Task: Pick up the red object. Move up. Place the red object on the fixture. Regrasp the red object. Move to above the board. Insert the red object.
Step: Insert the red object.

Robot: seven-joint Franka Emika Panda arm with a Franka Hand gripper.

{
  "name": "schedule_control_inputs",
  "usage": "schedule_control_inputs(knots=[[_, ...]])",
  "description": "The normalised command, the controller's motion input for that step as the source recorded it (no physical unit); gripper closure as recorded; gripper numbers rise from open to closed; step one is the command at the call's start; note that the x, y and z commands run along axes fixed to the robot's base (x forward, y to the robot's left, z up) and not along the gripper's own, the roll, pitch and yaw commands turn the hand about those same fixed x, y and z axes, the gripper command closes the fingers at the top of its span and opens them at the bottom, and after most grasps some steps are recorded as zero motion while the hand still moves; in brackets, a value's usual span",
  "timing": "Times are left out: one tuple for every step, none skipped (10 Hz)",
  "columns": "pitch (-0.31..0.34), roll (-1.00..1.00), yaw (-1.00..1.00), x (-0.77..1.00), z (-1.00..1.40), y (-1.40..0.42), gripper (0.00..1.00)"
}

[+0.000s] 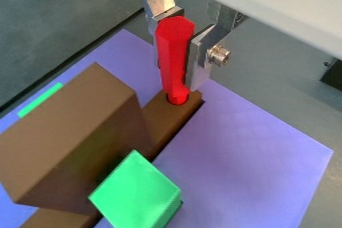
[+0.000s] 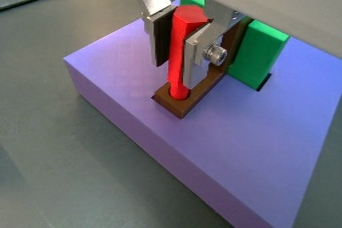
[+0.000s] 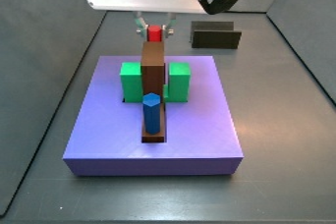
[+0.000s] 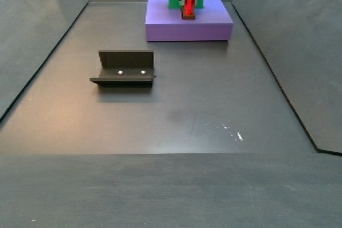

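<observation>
The red object is standing upright between the silver fingers of the gripper, its lower end sitting in a brown slot on the board. The jaws are closing narrowly on its upper part, seemingly touching it on both sides. In a side view it is showing just behind the brown upright and green blocks, toward the board's far edge. The fixture is sitting well apart on the floor.
</observation>
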Motion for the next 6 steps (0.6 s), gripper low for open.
schedule_control_inputs(knots=[[0.126, 0.00, 0.03, 0.49, -0.09, 0.00, 1.00], [0.067, 0.00, 0.02, 0.36, -0.15, 0.00, 1.00], [0.000, 0.03, 0.01, 0.14, -0.33, 0.00, 1.00], [0.000, 0.10, 0.00, 0.00, -0.47, 0.00, 1.00], [0.000, 0.09, 0.00, 0.00, -0.30, 0.00, 1.00], [0.000, 0.00, 0.00, 0.00, 0.00, 0.00, 1.00]])
